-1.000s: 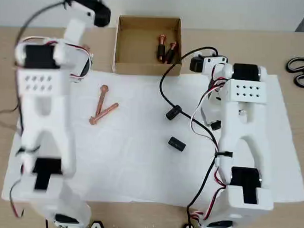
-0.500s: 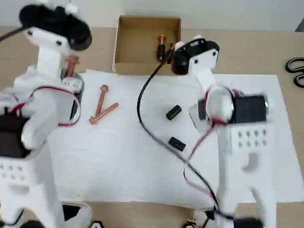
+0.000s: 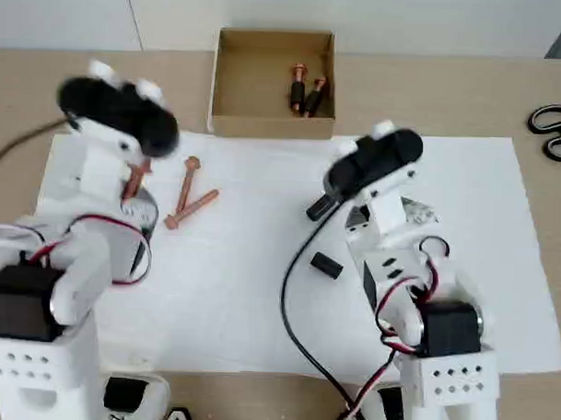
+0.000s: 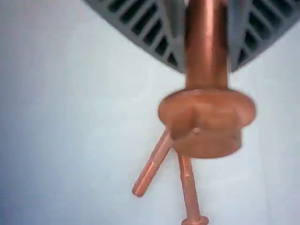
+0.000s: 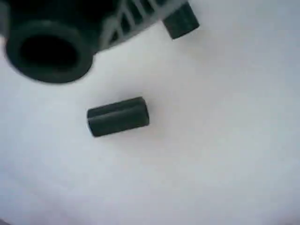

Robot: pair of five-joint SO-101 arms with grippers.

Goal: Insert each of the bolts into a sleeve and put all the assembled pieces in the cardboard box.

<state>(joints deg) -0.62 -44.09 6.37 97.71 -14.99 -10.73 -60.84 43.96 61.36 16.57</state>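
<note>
Evidently left fingers [image 4: 140, 28] pinch a copper flanged bolt [image 4: 206, 122], right fingers [image 5: 133, 18] a black tubular sleeve [image 5: 47, 51], bore exposed for mating; cardboard box [image 3: 265, 126] at twelve o'clock.

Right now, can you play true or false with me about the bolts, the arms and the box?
1. The left end effector holds a copper bolt. True.
2. The cardboard box is empty. False: two assembled pieces lie inside.
3. Two loose bolts lie on the white paper. True.
4. The scissors are in the box. False: they lie on the table, off the paper.
5. The right end effector holds a black sleeve. True.
</note>
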